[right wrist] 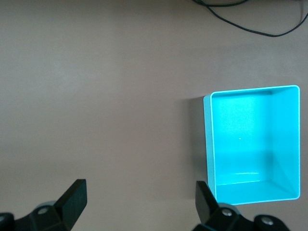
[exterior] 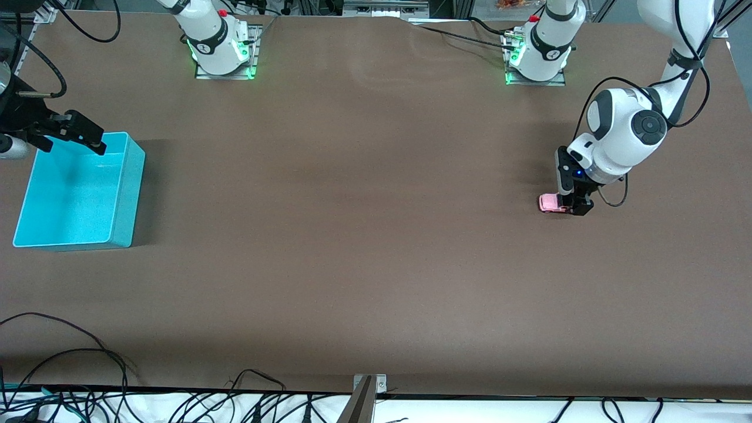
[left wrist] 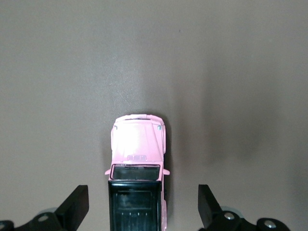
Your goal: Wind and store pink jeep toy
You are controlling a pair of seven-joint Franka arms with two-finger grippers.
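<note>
Left claw point(left wrist: 139, 209) open astride pink jeep toy point(left wrist: 138, 166) | right claw point(right wrist: 139, 204) open near turquoise bin point(right wrist: 252, 144), waiting | risk: probably off-centre closing skews jeep toward 3 o'clock

Between the open black fingers point(left wrist: 74, 204) of the left gripper point(left wrist: 139, 208), which look like matt hard plastic, the pink jeep toy point(left wrist: 138, 159) shows a smooth, slightly glossy pink body and a duller black roof with a faint ribbed texture. The table point(exterior: 364, 235) under both grippers is covered in a matt brown sheet, smooth and cloth- or paper-like, with no shine. Below the right gripper point(exterior: 73, 134), the turquoise bin point(right wrist: 207, 139) looks like smooth moulded plastic with a soft sheen on its inner walls, and the arms' white shells are glossy.
</note>
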